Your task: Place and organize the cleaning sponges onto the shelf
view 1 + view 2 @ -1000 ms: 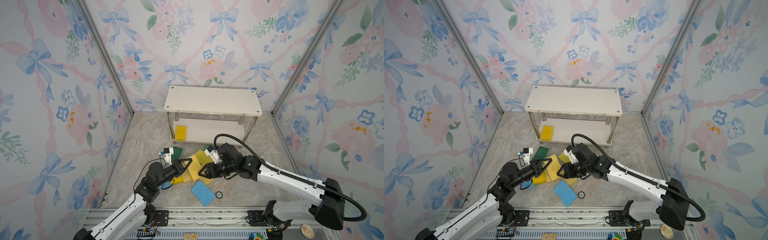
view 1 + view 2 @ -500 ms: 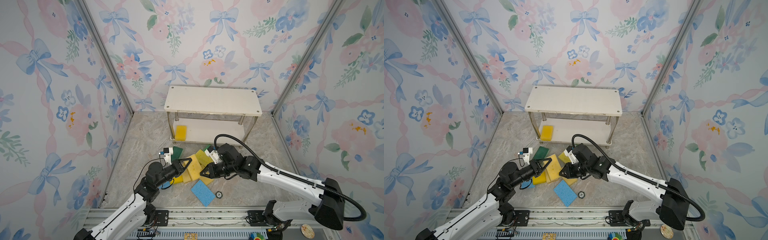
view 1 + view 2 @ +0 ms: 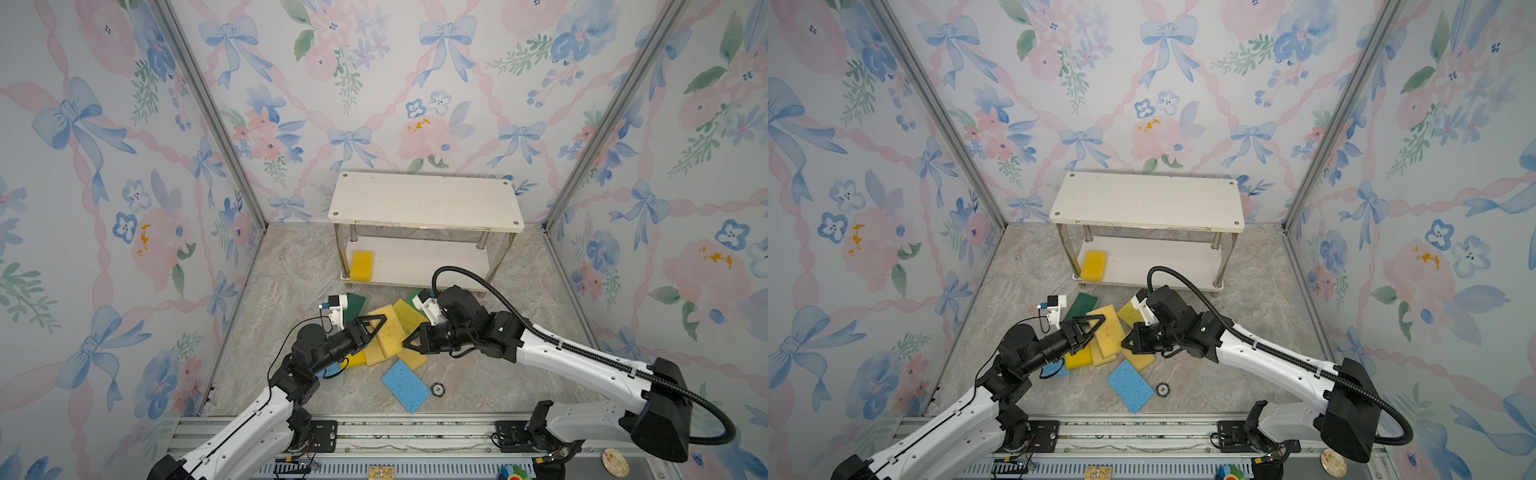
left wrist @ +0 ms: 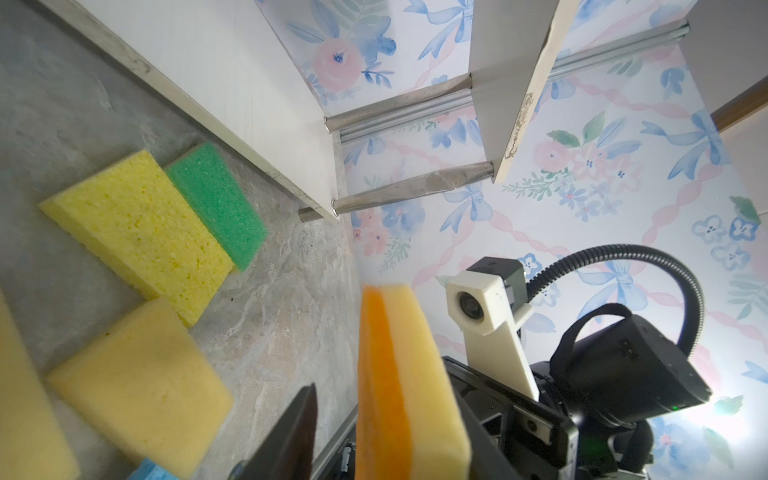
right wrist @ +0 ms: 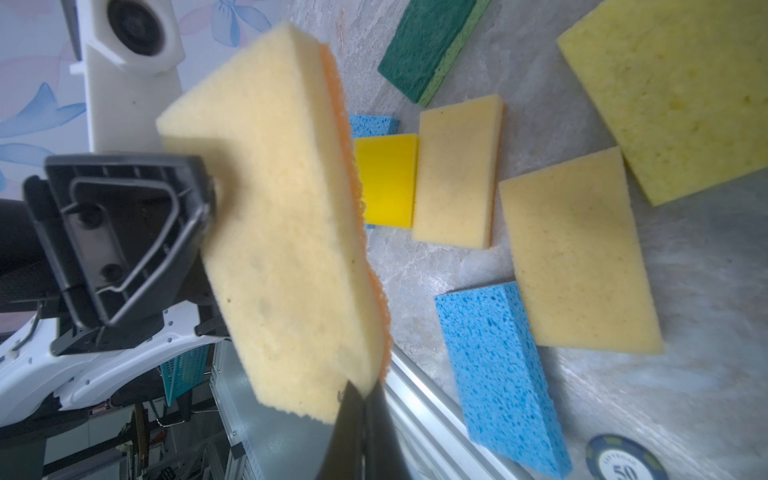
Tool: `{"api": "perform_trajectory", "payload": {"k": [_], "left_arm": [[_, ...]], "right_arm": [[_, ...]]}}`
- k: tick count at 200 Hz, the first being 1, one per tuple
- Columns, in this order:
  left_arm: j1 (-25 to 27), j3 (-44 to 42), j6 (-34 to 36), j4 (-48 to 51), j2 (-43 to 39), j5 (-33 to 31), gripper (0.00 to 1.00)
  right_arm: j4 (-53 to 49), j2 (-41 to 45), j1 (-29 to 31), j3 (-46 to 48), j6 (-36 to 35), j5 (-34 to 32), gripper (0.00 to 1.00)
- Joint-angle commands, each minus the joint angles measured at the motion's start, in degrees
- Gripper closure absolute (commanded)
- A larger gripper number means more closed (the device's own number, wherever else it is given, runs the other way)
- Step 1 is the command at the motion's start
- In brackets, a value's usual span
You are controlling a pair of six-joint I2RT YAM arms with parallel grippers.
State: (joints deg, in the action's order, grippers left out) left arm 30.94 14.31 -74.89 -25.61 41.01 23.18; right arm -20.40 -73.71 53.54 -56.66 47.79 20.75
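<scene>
Apparently mid-handover: right pincer [image 5: 355,401] clamps sponge [image 5: 286,216] by its end, long axis running crosswise to left pincer [image 3: 375,325], whose jaws stand parted alongside.

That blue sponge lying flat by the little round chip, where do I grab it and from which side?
Pinch the blue sponge across its narrow width, at the middle of its long edges, coming straight down from above. It lies flat on the floor, so only the thin sides give a hold; the middle keeps clear of the chip and the tan sponge near its ends.
</scene>
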Motion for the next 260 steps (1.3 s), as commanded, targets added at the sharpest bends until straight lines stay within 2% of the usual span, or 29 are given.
{"api": "perform_trajectory", "payload": {"k": [1, 32, 67, 99, 114, 150, 190, 260], "left_arm": [[-0.2, -0.5, 1.1, -0.4, 0.4, 2.1, 0.26], [-0.3, -0.4, 2.2, 0.2, 0.4, 2.6, 0.02], [-1.5, 0.8, 5.0, 5.2, -1.2, 2.3, 0.02], [-3.1, 6.3, 14.0, 21.2, -5.5, -3.4, 0.02], [-4.0, 7.2, 16.2, 26.0, -9.0, -6.4, 0.02], [-7.1, 4.6, 14.4, 27.7, -14.7, -6.9, 0.02], [-9.1, 5.9, 16.2, 31.3, -16.0, -5.3, 0.02], [-10.5, 10.8, 20.3, 38.4, -17.1, -6.5, 0.02]], "right_arm": [[0.6, 0.9, -0.7, -0.4, 1.4, -2.1, 0.98], [0.3, 0.4, -1.9, -0.3, 3.1, -3.9, 1.0], [0.6, -0.6, -3.8, -0.2, 4.9, -5.6, 1.0], [1.5, -2.0, -6.2, -0.7, 5.9, -7.7, 1.0], [2.7, -3.5, -7.1, -1.5, 6.4, -8.5, 0.99], [4.9, -9.1, -8.6, -5.6, 7.0, -11.9, 0.99], [8.3, -16.2, -11.3, -10.5, 8.7, -16.1, 0.99], [12.1, -30.0, -14.6, -19.5, 8.8, -14.9, 1.0]]}}
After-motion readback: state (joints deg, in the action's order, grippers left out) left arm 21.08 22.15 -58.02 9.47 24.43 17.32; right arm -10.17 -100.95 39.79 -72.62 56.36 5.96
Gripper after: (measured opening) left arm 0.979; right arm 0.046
